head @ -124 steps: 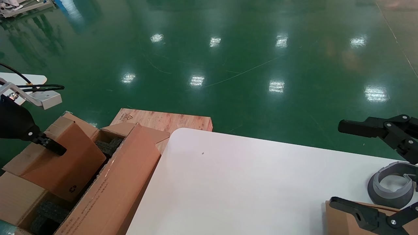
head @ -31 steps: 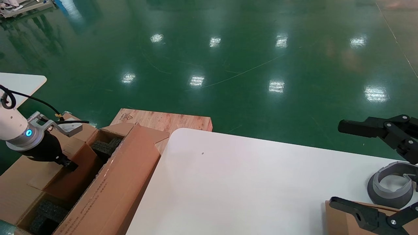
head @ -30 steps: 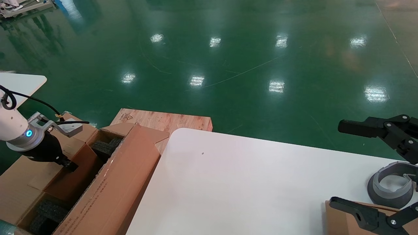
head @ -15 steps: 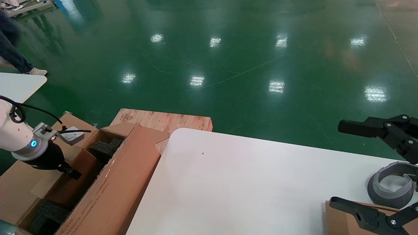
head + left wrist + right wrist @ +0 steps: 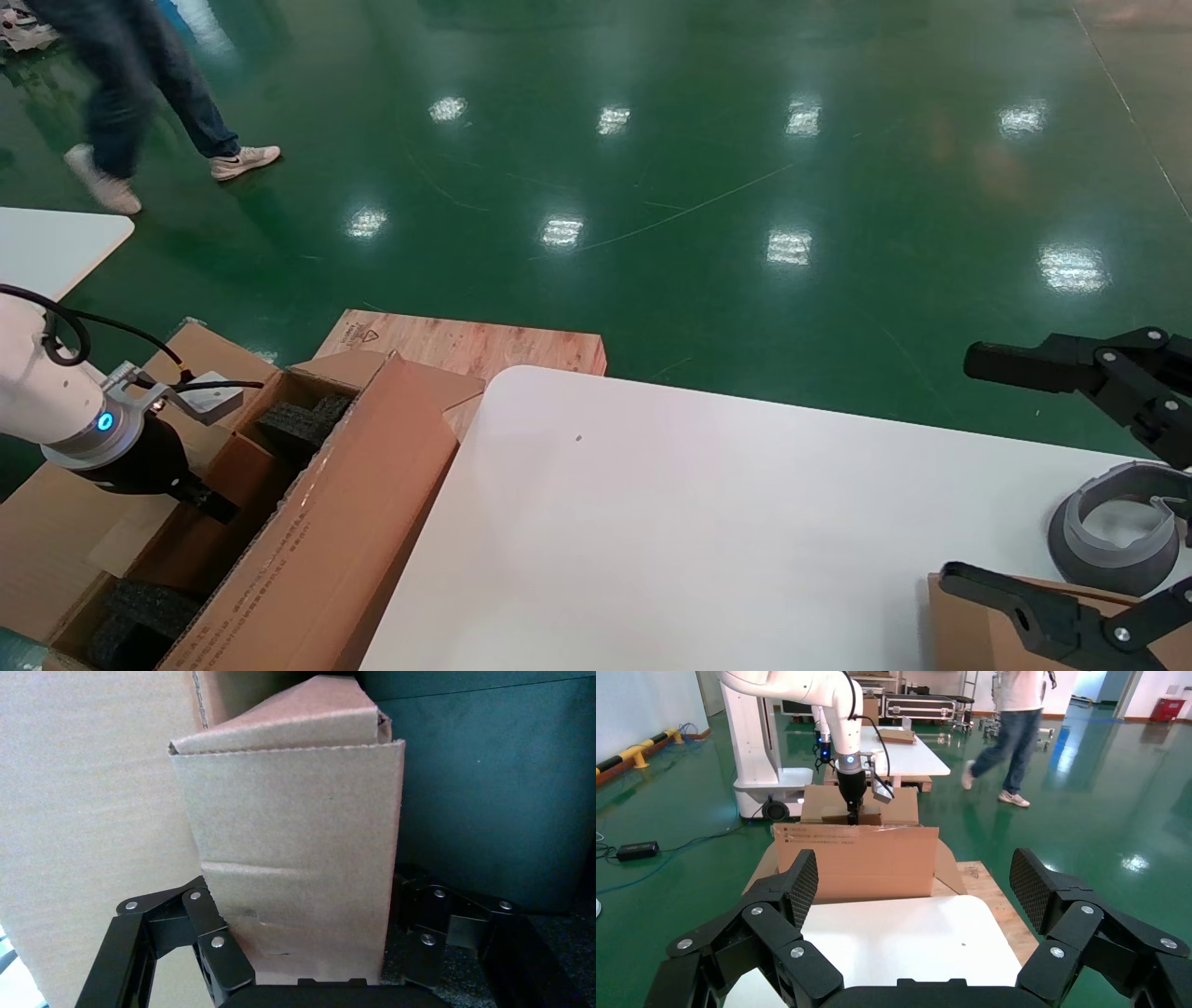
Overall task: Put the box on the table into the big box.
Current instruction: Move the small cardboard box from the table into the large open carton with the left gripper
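Note:
The big box (image 5: 317,540) stands open to the left of the white table (image 5: 708,522), with black foam blocks (image 5: 293,419) inside. My left gripper (image 5: 212,504) reaches down into it and is shut on the small brown box (image 5: 186,550), which stands low inside the carton. In the left wrist view the box (image 5: 295,853) fills the space between the jaws of my left gripper (image 5: 309,941), beside the carton wall (image 5: 91,811). Its recycling symbol is hidden. My right gripper (image 5: 959,466) hangs open and empty over the table's right end.
A second plain brown box (image 5: 968,624) and a grey ring-shaped part (image 5: 1113,527) lie at the table's right edge. A plywood board (image 5: 466,340) lies behind the carton. A person (image 5: 140,84) walks across the green floor at far left. Another white tabletop (image 5: 47,242) shows at left.
My left gripper has lowered the small box deeper into the big box and moved slightly toward me. A person has walked into view at top left. My right arm has not moved.

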Action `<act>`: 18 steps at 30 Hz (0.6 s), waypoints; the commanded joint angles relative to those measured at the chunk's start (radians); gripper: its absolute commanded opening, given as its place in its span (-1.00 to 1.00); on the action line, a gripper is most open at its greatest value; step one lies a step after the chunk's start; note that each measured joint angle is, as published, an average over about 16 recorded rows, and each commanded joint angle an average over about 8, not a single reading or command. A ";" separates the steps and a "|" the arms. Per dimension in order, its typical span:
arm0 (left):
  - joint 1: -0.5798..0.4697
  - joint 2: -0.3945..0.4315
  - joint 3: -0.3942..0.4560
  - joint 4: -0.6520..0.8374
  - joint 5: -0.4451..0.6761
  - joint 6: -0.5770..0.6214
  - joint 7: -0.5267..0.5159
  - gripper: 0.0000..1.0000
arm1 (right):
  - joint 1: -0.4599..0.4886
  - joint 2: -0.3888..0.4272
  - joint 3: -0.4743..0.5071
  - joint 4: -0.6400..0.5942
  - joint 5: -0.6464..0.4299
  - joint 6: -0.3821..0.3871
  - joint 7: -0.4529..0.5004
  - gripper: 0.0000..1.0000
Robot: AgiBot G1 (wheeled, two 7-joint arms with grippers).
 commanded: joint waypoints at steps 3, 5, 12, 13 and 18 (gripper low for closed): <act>0.004 0.001 -0.001 0.003 -0.001 -0.002 0.001 1.00 | 0.000 0.000 0.000 0.000 0.000 0.000 0.000 1.00; 0.005 0.002 -0.001 0.004 -0.001 -0.003 0.001 1.00 | 0.000 0.000 0.000 0.000 0.000 0.000 0.000 1.00; 0.009 0.002 -0.002 0.007 -0.002 -0.006 0.002 1.00 | 0.000 0.000 0.000 0.000 0.000 0.000 0.000 1.00; 0.009 0.002 -0.002 0.007 -0.002 -0.006 0.002 1.00 | 0.000 0.000 0.000 0.000 0.000 0.000 0.000 1.00; 0.009 0.002 -0.001 0.006 -0.001 -0.005 0.002 1.00 | 0.000 0.000 0.000 0.000 0.000 0.000 0.000 1.00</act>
